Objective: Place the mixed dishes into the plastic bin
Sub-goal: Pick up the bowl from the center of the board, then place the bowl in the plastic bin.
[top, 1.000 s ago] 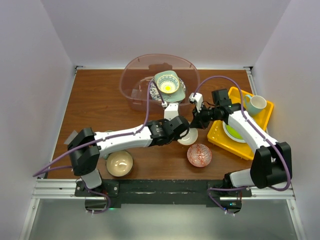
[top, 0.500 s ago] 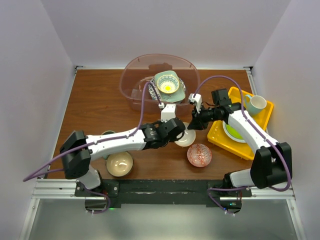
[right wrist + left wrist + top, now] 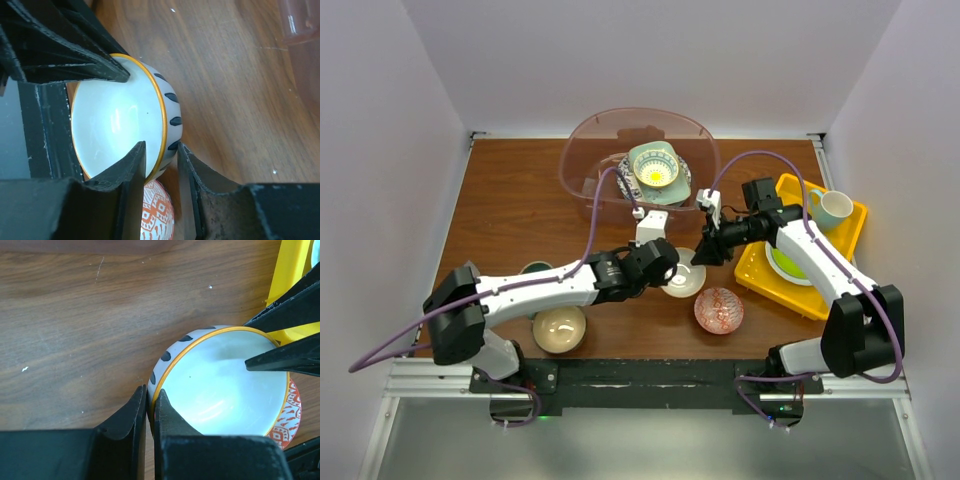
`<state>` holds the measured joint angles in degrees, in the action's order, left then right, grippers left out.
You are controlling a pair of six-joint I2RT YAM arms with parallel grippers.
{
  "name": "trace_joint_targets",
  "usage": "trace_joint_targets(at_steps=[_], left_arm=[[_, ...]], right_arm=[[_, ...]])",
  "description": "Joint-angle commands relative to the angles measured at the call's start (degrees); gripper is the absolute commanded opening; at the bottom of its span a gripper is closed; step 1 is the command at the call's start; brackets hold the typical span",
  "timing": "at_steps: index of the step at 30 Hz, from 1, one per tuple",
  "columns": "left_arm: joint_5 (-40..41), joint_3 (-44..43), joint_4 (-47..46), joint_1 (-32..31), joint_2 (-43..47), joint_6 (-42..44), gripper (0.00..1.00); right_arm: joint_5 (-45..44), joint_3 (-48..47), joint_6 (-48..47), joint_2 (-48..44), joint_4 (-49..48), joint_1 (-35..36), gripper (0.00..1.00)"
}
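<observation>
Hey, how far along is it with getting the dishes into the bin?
Done: the mint square dish and a patterned plate lie in the plastic bin. In hand: the left claw pinches the white bowl by its rim, and the right claw straddles the opposite rim, jaws apart. Left: the red-patterned bowl, tan bowl and teal mug sit outside the bin.

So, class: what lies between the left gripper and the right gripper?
The white orange-rimmed bowl: the left gripper pinches its rim on one side, the right gripper straddles the opposite side, jaws open. Both wrist views show it.
</observation>
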<state>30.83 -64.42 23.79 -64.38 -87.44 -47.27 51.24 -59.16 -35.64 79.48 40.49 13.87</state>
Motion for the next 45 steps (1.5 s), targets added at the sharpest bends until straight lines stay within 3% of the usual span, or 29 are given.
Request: trace_joint_targets(at_steps=[1,14,20,27,45], left_arm=[[1.43,1.4,-2.52,1.62,6.31,2.53,0.0],[-2.88,6.76,-4.89,5.93,11.59,4.37,0.0],[-4.28,8.17,-5.86,7.16,13.96,5.87,0.0],[-6.92,9.58,-7.26,8.3,16.77,8.06,0.0],[-13.51,7.39,-7.44,13.57,22.84,15.97,0.0]], right_arm=[[-1.67,-1.75,-4.44,-1.17,1.52,-0.86,0.36],[-1.06,-2.46,-7.95,-1.61,4.51,-0.86,0.66],[-1.5,-2.63,-8.48,-2.14,5.04,-0.86,0.73],[-2.46,-2.63,-8.66,-2.75,4.95,-0.95,0.79],[-3.43,-2.72,-10.15,-3.98,5.83,-0.95,0.81]])
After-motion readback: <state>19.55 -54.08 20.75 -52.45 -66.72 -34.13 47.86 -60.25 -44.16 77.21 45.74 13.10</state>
